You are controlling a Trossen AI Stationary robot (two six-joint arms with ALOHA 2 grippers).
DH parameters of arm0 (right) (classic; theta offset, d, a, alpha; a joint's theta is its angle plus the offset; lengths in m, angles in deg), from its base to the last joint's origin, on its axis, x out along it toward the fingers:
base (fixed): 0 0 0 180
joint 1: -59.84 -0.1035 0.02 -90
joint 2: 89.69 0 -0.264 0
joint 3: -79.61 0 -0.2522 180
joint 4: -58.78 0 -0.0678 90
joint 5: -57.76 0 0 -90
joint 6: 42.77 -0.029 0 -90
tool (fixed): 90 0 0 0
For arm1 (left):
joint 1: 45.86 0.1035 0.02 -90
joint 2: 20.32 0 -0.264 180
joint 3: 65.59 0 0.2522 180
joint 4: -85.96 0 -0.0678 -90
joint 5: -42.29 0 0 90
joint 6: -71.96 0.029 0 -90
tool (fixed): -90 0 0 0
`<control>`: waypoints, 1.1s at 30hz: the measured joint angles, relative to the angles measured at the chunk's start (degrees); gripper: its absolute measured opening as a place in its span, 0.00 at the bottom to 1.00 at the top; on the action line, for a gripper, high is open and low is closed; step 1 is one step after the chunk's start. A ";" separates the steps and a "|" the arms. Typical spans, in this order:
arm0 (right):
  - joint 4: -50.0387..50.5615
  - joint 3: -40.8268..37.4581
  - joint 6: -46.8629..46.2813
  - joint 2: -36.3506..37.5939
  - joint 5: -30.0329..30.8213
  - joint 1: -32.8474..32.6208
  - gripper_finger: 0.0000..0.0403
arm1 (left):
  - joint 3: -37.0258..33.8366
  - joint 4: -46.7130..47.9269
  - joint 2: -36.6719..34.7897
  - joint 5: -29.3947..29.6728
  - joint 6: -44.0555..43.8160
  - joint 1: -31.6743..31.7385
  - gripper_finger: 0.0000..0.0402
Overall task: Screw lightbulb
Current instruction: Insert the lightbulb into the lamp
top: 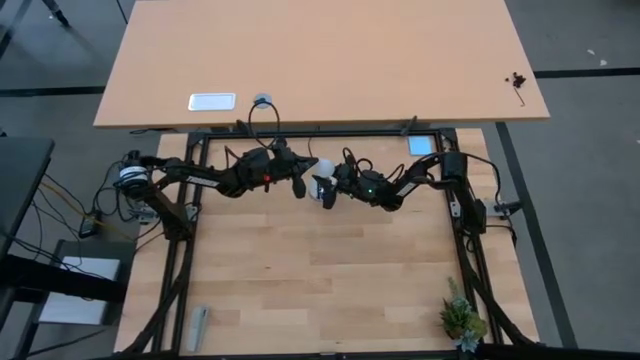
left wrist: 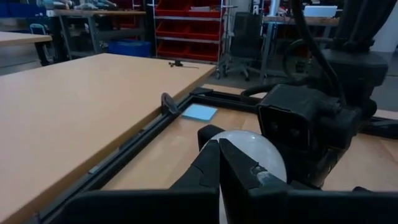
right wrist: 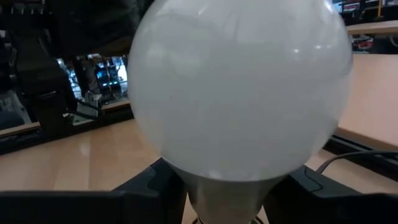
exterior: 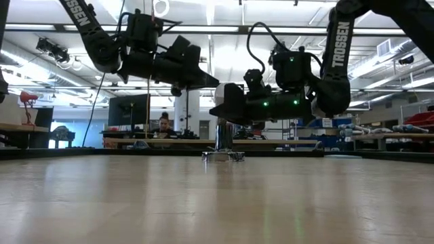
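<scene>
- Nearest of all, in the right wrist view, the lightbulb (right wrist: 239,87) fills almost the whole picture: a white frosted globe with its narrowing neck sitting between the right arm's two dark fingers (right wrist: 146,186), which press in on it from both sides.
- The right gripper (top: 322,190) is thus grasping the lightbulb (top: 322,183), held up in the air over the far middle of the wooden table (top: 330,280), at about 12 o'clock from the table's centre in the high view.
- The left gripper (top: 300,186) hangs just beside it, at roughly 9 o'clock of the bulb; its fingers (left wrist: 236,165) are clenched together with nothing between them (their tips meet in a single point in the left wrist view).
- In that same view the bulb (left wrist: 258,152) shows as a pale dome just behind the closed tips, with the right arm's dark wrist block at about 3 o'clock of it.
- From table height, both grippers (exterior: 203,80) (exterior: 220,108) float above the surface, nose to nose; the bulb itself is hard to make out there.
- Below them, a small silvery socket (exterior: 223,150) stands on the table at the far edge.
- A small green plant (top: 462,320) sits at about 4 o'clock on the table, and a grey flat object (top: 199,327) lies at about 8 o'clock.
- A person (exterior: 163,125) sits far behind in the room.
</scene>
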 joint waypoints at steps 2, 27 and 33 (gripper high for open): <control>0.58 -0.41 -0.27 0.63 0.00 0.00 0.44 | 0.00 -0.22 0.00 0.02 -0.01 0.00 0.01; 9.18 -0.25 0.18 2.52 -1.33 0.33 0.42 | 4.00 5.12 -0.02 -4.51 -2.61 -0.27 0.01; 16.08 -0.25 2.45 5.86 -1.02 0.42 0.42 | 6.55 8.13 -0.02 -4.57 -0.78 -0.90 0.01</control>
